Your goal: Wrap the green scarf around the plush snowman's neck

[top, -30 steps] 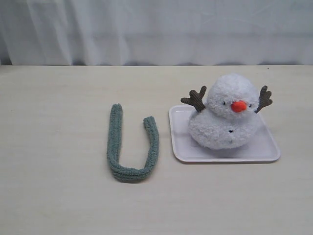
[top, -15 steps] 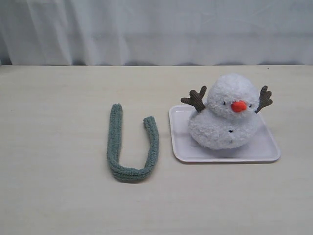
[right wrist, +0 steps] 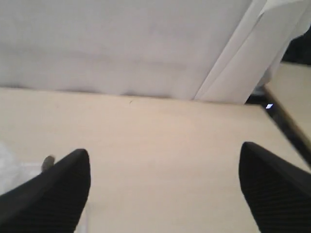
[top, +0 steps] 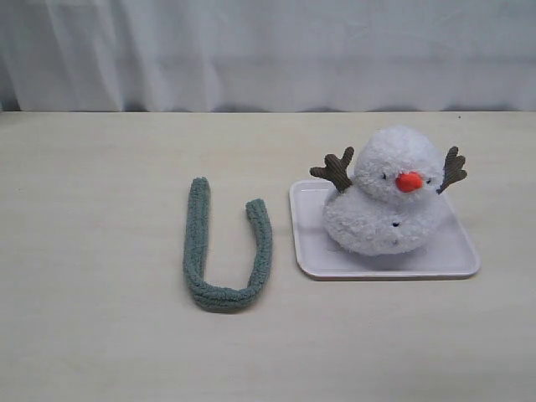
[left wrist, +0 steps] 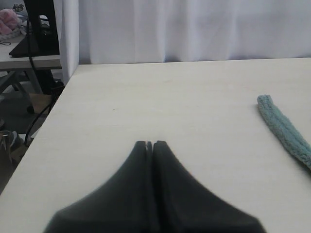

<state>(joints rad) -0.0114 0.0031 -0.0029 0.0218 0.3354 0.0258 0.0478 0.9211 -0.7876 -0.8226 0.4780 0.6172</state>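
Note:
The green scarf (top: 219, 251) lies in a U shape on the table, left of the tray; one end of the scarf (left wrist: 284, 128) shows in the left wrist view. The fluffy white plush snowman (top: 387, 197) with orange nose and brown arms sits on a white tray (top: 335, 261), its neck (top: 368, 194) bare. Neither gripper appears in the exterior view. My left gripper (left wrist: 149, 143) is shut with nothing in it, above bare table. My right gripper (right wrist: 164, 155) is open wide over bare table, with a blurred white edge of the snowman (right wrist: 9, 167) beside one finger.
A white curtain (top: 268, 50) hangs behind the table's far edge. In the left wrist view the table's side edge (left wrist: 46, 128) drops off to a floor with cables and a stand. Another table edge (right wrist: 291, 97) shows in the right wrist view.

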